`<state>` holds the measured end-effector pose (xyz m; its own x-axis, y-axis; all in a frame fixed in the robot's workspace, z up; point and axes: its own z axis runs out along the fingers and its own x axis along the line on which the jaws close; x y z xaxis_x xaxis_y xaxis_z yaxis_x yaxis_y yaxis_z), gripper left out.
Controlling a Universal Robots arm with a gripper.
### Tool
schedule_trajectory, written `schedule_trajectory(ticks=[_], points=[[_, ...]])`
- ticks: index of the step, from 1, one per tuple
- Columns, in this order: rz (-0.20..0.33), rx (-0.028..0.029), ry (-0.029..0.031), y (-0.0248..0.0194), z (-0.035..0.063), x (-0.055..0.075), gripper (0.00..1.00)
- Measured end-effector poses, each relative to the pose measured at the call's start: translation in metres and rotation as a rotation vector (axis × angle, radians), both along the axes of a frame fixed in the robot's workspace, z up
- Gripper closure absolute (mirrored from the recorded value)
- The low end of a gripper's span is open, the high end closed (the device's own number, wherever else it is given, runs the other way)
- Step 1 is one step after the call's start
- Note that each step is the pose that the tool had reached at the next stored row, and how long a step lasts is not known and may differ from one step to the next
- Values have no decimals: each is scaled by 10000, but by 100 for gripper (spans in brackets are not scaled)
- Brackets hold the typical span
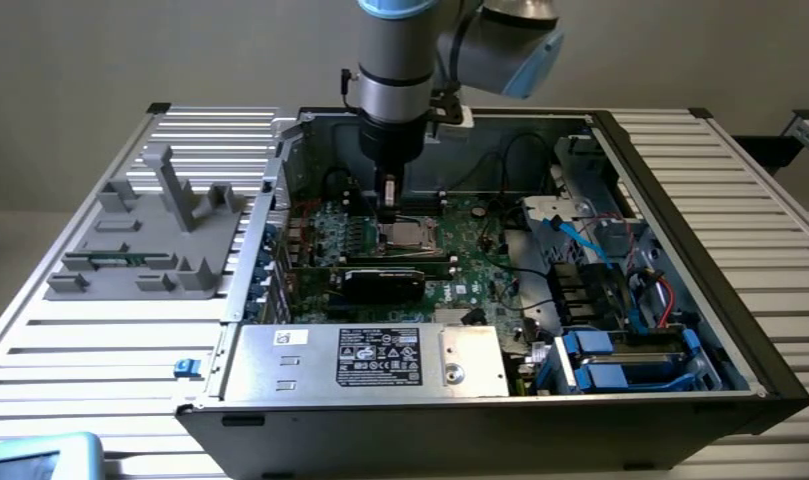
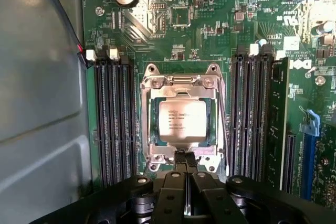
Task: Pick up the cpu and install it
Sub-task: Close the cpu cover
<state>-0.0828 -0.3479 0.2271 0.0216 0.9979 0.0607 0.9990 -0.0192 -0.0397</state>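
Gripper (image 2: 184,159) hung low inside the open PC case (image 1: 511,425), fingers pressed together with nothing pinched between them. Tips sat right at the edge of the socket frame (image 2: 152,84), just beside the cpu (image 2: 182,120), not clearly touching it. The cpu lay flat and square in the socket, silver top up and print readable, so it looked seated; the frame ringed it on all sides, probably to hold it in line. In the exterior view the arm came straight down over the motherboard (image 1: 491,250), gripper (image 1: 388,195) just above the cpu (image 1: 407,236); the vertical approach likely kept it clear of the cables and case walls. RAM slots (image 2: 113,124) flanked the socket on both sides. Grey fixture block (image 1: 151,240) stood on the slatted table (image 1: 97,350), outside the case on the exterior view's left, well apart from the gripper
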Motion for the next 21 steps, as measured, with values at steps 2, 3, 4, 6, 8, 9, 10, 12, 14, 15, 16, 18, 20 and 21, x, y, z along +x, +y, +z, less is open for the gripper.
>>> schedule_trajectory(ticks=[2,3,4,6,8,9,10,12,14,15,16,18,20,21], points=[[-1,-4,-17,0,-33,-9,89],[-4,-6,-21,0,-50,-15,89],[-7,-8,-25,0,-69,-21,89],[-11,-15,-31,0,-103,-30,89],[-16,-30,-38,0,-133,-45,89],[-17,-39,-41,0,-147,-52,89],[-20,-48,-44,0,-159,-59,89],[-24,-65,-49,0,-177,-71,89],[-25,-81,-53,0,-187,-82,89],[-26,-86,-54,0,-191,-86,89],[-26,-92,-56,0,-194,-88,89],[-28,-104,-63,0,-203,-92,89],[-30,-117,-67,-1,-208,-97,89],[-30,-120,-70,-1,-211,-99,89]])
